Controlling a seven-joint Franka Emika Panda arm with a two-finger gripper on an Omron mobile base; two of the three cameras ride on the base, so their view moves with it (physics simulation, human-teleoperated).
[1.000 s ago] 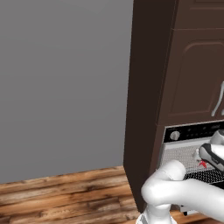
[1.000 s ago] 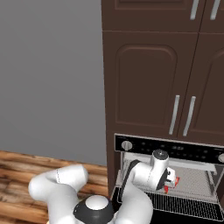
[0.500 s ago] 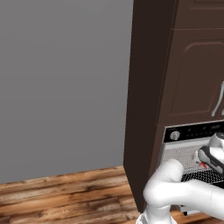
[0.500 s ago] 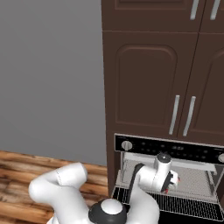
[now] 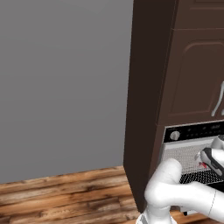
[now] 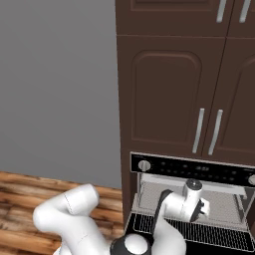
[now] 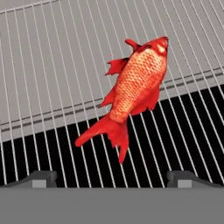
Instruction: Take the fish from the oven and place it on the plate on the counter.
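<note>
1. Red-orange, the fish [image 7: 135, 89] lies flat on the wire rack [image 7: 52, 78] of the oven [image 6: 191, 172], its head toward the back of the rack and its tail toward the front edge.
2. The gripper [image 7: 111, 177] hangs above the fish with its fingers [image 7: 41, 178] wide apart, one on each side of the tail, and nothing is between them.
3. The arm [image 6: 184, 204] reaches into the open oven under the black control panel [image 6: 199, 171], below the dark brown cabinet doors [image 6: 169, 99].
</note>
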